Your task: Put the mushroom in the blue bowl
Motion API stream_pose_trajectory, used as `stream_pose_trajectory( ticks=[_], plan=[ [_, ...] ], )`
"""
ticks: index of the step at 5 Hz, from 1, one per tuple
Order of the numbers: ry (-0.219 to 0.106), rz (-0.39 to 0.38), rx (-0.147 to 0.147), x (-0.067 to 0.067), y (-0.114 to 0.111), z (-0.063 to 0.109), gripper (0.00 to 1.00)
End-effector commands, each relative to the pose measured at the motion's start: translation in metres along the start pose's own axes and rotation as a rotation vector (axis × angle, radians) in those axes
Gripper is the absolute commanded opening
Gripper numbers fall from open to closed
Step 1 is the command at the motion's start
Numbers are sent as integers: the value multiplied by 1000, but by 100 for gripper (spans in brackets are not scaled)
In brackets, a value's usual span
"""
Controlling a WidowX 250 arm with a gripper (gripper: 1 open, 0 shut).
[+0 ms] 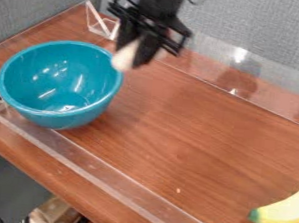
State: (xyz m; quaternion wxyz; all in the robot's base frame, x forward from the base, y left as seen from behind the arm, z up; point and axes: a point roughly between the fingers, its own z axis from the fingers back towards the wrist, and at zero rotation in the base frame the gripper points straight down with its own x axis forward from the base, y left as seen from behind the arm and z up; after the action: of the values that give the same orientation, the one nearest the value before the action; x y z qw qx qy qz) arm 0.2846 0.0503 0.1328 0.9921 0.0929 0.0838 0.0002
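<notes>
My gripper hangs high over the table, just above the right rim of the blue bowl. It is shut on the mushroom, whose cream-white stem pokes out below the black fingers; the cap is hidden between them. The teal bowl sits at the left of the wooden table, and I see nothing inside it.
A yellow banana-shaped toy lies at the front right corner. A clear acrylic wall runs along the table's front edge and another along the back. A small wire stand sits at the back left, behind the bowl.
</notes>
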Motion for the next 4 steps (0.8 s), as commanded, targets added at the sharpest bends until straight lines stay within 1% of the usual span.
stream_pose_trajectory(
  ticks=[1, 2, 3, 4],
  plan=[
    [-61, 89, -6, -14, 40, 15, 0],
    [-41, 143, 6, -23, 69, 0, 0],
    [-19, 189, 17, -32, 88, -8, 0],
    [3, 207, 23, -30, 94, -17, 0]
  ],
)
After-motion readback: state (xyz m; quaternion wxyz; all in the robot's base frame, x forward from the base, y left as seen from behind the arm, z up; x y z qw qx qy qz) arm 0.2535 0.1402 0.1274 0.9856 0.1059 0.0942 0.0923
